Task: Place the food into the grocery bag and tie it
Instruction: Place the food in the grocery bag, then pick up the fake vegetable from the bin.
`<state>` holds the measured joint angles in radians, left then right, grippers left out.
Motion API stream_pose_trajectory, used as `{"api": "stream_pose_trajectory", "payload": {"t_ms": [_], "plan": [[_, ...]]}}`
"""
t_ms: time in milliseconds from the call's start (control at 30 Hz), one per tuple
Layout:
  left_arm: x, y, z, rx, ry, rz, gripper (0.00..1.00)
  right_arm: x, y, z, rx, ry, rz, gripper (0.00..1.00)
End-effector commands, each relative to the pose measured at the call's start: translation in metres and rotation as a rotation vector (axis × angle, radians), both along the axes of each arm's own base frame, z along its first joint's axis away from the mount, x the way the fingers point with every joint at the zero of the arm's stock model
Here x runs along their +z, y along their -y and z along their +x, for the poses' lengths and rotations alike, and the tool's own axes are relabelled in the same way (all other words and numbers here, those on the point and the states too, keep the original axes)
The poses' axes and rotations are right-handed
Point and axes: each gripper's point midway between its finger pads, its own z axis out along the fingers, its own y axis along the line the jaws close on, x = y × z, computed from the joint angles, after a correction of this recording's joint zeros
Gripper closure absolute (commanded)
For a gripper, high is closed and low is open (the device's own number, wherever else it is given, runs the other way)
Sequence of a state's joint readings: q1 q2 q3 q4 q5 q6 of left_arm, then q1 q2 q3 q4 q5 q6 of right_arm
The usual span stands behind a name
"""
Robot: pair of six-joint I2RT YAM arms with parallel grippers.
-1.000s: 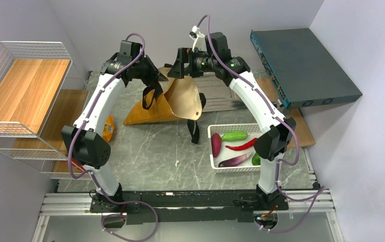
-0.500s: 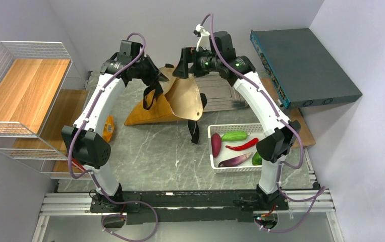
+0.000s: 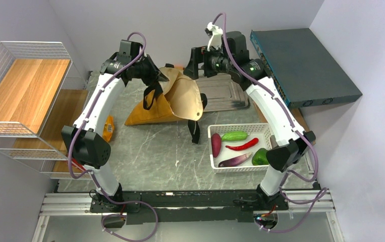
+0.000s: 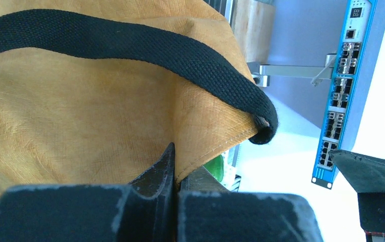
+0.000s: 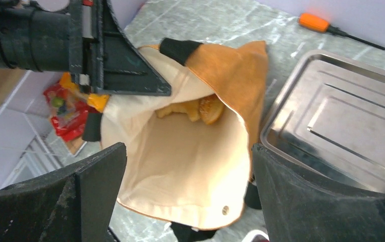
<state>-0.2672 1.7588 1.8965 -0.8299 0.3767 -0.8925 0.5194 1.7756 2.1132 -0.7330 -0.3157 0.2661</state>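
Note:
The mustard grocery bag (image 3: pixel 152 112) lies on the table with its mouth lifted, cream lining (image 5: pixel 180 161) showing. My left gripper (image 3: pixel 155 78) is shut on the bag's rim (image 4: pixel 200 146), just under a black strap (image 4: pixel 180 55). Two golden-brown bread pieces (image 5: pixel 203 108) rest deep inside the bag. My right gripper (image 5: pixel 187 151) hangs open and holds nothing above the bag's mouth, up at the back in the top view (image 3: pixel 195 63). A magenta root (image 3: pixel 216 144) lies in the white basket (image 3: pixel 212 162). A yellow packet (image 3: pixel 108 128) and a red packet (image 5: pixel 65 112) lie left of the bag.
The basket also holds green vegetables, a red chilli and an aubergine. A steel tray (image 3: pixel 225 93) sits to the right of the bag, with an orange screwdriver (image 5: pixel 314 22) beyond it. A blue network switch (image 3: pixel 301 65) is at the back right, a wire shelf (image 3: pixel 21 88) on the left.
My right arm has shifted a little to the right and up, keeping its open gripper above the bag's mouth. The left gripper and the bag have stayed put.

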Motion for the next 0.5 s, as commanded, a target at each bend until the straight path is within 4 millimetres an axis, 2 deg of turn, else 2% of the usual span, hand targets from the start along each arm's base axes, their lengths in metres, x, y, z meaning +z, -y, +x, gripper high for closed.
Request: {"api": "stream_pose_trajectory", "payload": {"t_ms": [0, 33, 200, 300, 467], "plan": [[0.037, 0.002, 0.005, -0.024, 0.120, -0.039, 1.00, 0.017, 0.039, -0.009, -0.101, 0.092, -0.067, 0.04], [0.036, 0.002, 0.005, -0.025, 0.121, -0.038, 1.00, 0.020, 0.046, -0.013, -0.116, 0.111, -0.072, 0.02], [0.034, 0.003, 0.006, -0.035, 0.120, -0.044, 1.00, 0.013, 0.077, -0.028, -0.203, 0.162, -0.130, 0.00], [0.032, 0.005, 0.006, -0.042, 0.116, -0.046, 1.00, 0.003, 0.096, -0.035, -0.253, 0.167, -0.171, 0.00], [0.030, 0.002, 0.008, -0.032, 0.114, -0.033, 1.00, -0.015, 0.115, -0.049, -0.291, 0.121, -0.229, 0.00]]}}
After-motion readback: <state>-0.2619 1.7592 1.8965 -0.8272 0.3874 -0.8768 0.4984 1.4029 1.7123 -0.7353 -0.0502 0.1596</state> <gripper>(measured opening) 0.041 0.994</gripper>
